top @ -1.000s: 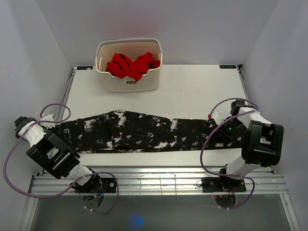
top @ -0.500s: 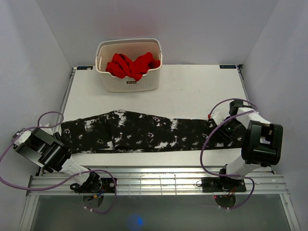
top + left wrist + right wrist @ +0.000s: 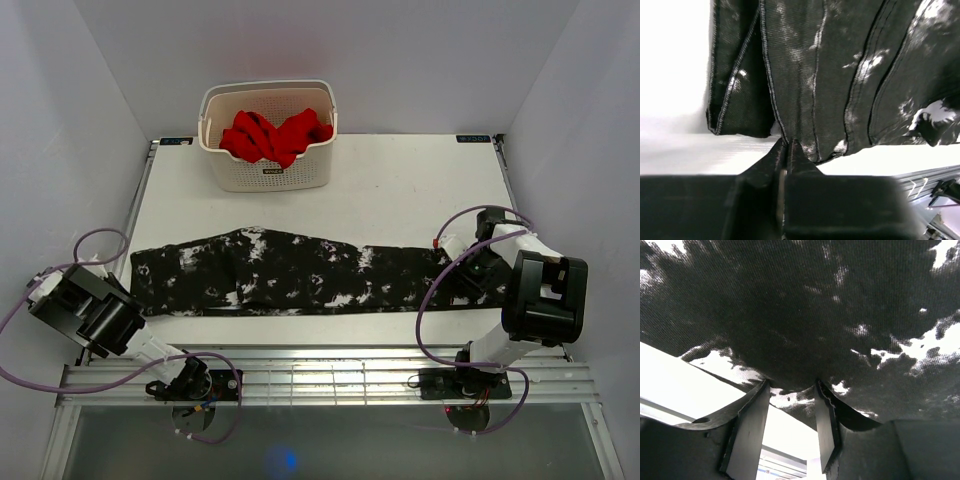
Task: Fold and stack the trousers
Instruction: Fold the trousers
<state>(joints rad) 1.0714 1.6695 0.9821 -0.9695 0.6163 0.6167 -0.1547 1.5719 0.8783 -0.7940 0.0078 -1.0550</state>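
Observation:
The black, white-speckled trousers lie stretched left to right across the near half of the white table. At their left end my left gripper is low on the table. In the left wrist view its jaws are shut together on a seam at the near edge of the trousers. My right gripper is at the right end. In the right wrist view it stands open, with the edge of the trousers dipping between its fingers.
A white basket holding a bright red garment stands at the back left of the table. A slatted metal rail runs along the near edge. Purple cables loop beside each arm. Walls close in both sides.
My left arm has dropped down, and its gripper has shut on the trousers' left end. The right gripper has hardly moved and has narrowed slightly.

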